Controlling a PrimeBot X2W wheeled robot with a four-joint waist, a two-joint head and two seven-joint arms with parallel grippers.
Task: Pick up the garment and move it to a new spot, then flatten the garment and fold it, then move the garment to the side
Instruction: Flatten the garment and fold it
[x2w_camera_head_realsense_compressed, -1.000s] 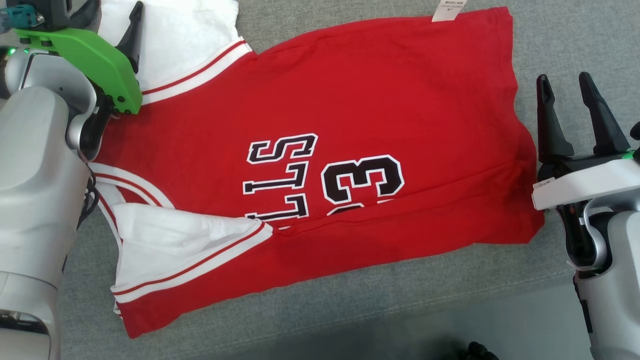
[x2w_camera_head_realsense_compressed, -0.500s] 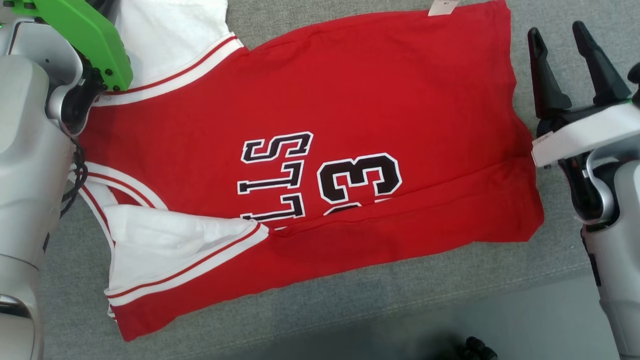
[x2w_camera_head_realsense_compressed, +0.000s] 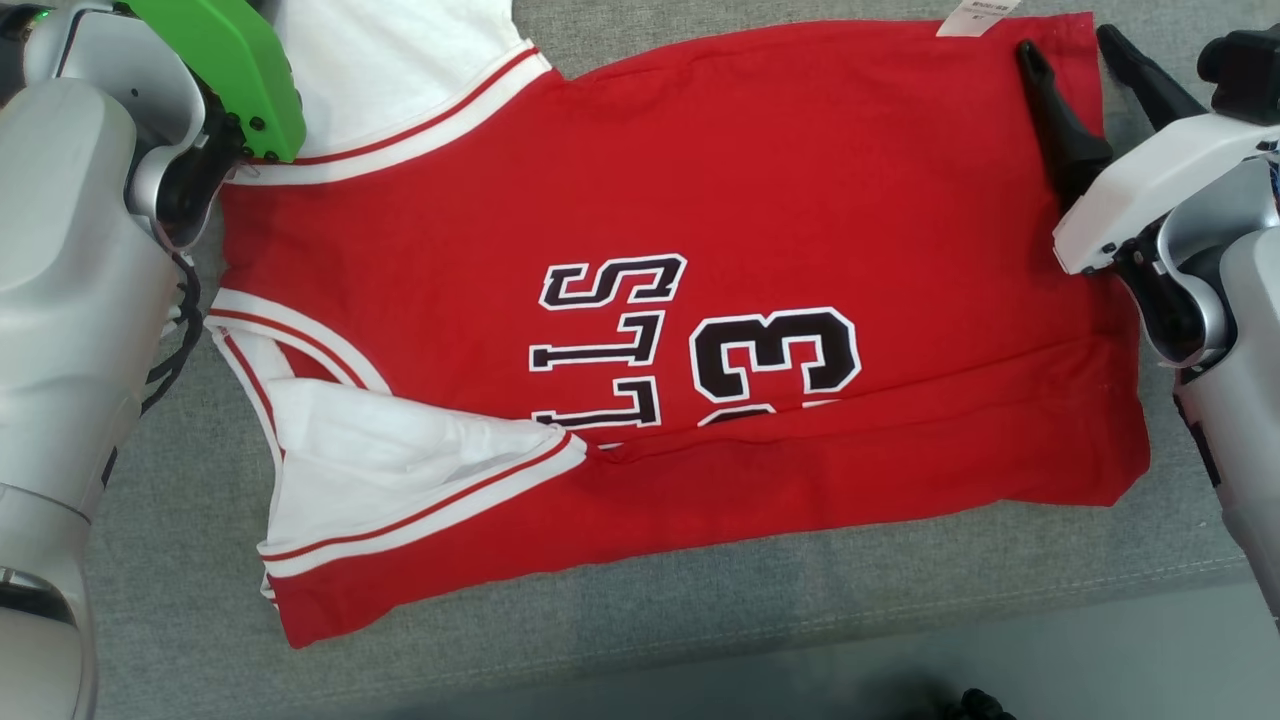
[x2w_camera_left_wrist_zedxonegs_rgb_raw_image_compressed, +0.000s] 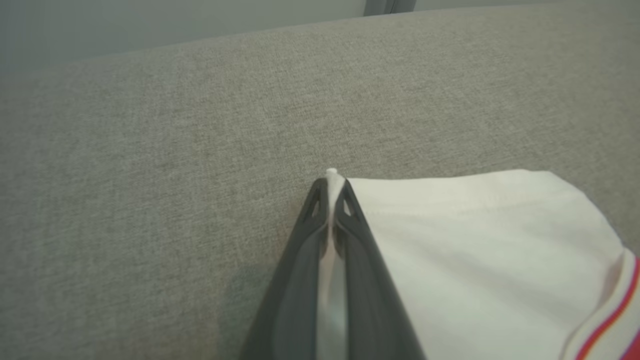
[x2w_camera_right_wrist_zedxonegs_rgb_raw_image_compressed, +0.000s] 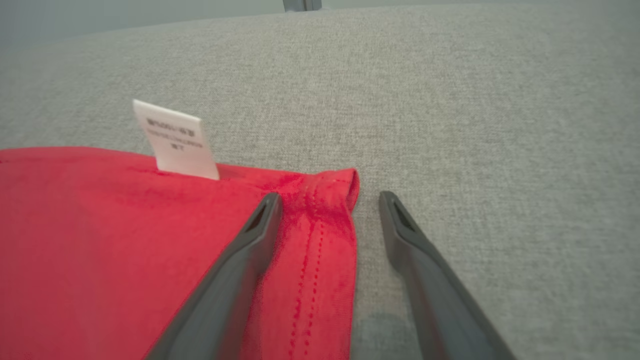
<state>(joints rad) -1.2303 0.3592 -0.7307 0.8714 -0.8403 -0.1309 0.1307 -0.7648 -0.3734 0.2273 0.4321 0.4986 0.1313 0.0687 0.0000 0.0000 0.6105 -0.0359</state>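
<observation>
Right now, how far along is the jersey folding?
Done: the jersey lies flat on the grey cushion, near edge folded over. In hand: left gripper shut on the white sleeve; right gripper open astride the hem corner. Left: the right grip, remaining folds, moving it aside.

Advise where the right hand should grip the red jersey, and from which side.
Grip the far hem corner of the jersey, beside the white tag. It lies flat on the grey cushion, stitched edge free; the open right hand straddles it, one finger over cloth, one over cushion. Probably come in low from that outer side and pinch the hem.
</observation>
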